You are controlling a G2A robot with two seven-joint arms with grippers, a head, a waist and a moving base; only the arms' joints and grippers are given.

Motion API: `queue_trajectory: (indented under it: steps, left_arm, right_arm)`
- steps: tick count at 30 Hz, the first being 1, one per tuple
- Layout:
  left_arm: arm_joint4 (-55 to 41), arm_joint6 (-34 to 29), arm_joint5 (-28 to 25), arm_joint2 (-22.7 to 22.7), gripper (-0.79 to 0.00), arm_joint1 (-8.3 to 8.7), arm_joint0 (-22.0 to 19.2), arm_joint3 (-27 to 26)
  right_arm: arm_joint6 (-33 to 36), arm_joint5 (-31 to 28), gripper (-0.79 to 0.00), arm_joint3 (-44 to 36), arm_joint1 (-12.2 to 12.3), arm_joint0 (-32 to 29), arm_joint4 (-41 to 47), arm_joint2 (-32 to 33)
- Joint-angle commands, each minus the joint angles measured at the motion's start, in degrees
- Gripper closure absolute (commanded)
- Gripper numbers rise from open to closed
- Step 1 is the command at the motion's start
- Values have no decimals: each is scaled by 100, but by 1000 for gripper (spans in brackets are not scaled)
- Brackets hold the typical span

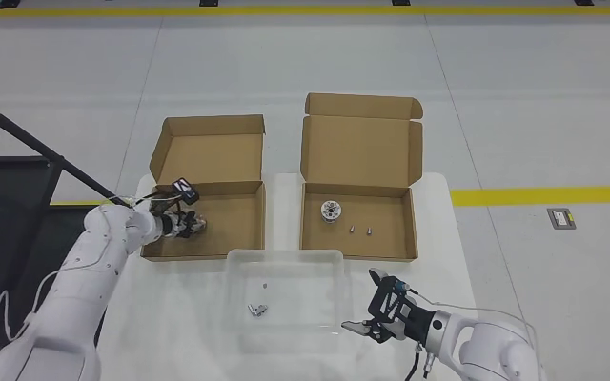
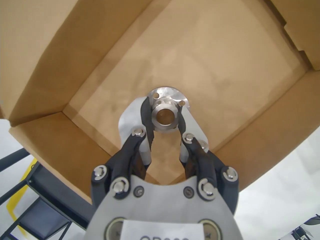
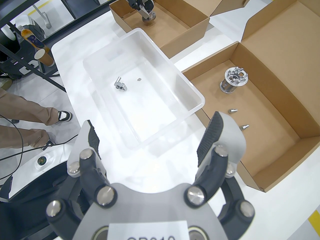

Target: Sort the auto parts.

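Observation:
My left gripper [image 2: 163, 121] is shut on a round metal flange hub [image 2: 165, 112] inside the left cardboard box [image 1: 233, 224]; the top view shows that gripper [image 1: 191, 225] at the box's left side. The right cardboard box [image 1: 405, 238] holds a finned metal hub [image 3: 233, 79] and two small bolts [image 3: 232, 111]. A clear plastic bin [image 1: 329, 262] at the table's front holds a small metal bracket [image 3: 120, 84] and a tiny piece [image 3: 139, 79]. My right gripper [image 3: 155, 136] stands open, holding nothing, over the table to the right of the bin.
Both boxes have their lids folded back at the far side. White tabletop [image 1: 438, 276] lies bare to the right of the bin. A black frame [image 1: 38, 152] stands left of the table. A paper cup [image 3: 44, 57] and a bottle [image 3: 30, 37] sit beyond the table's left end.

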Motion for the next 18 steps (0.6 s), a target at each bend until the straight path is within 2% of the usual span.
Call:
queue_trajectory:
  steps: [1,5,6,7,8,9,11,12,15,18]
  left_arm:
    - [2,27,-5,27,0,-41,-26,97]
    - [-2,85,1,58,0,-103,-61,254]
    - [-51,109,-21,46,-71,-117,-63,297]
    - [-80,126,-53,39,-249,-127,-73,333]
    - [-73,125,-37,40,-360,-132,-92,360]
    - [-66,133,-35,40,-397,-137,-106,377]
    - [-79,175,-42,26,-625,-139,-124,413]
    - [-66,188,-45,26,-677,-138,-132,422]
    - [-48,260,-43,6,-733,-123,-159,443]
    - [-68,370,-115,-44,-751,-90,-202,425]
  right_arm:
    - [0,0,-785,0,0,0,0,0]
    - [0,0,-785,0,0,0,0,0]
    - [0,0,-785,0,0,0,0,0]
    - [0,0,-785,0,0,0,0,0]
    - [0,0,-785,0,0,0,0,0]
    - [0,0,-785,0,0,0,0,0]
    - [0,0,-785,0,0,0,0,0]
    - [0,0,-785,0,0,0,0,0]
    - [0,0,-785,0,0,0,0,0]
    - [0,0,-785,0,0,0,0,0]
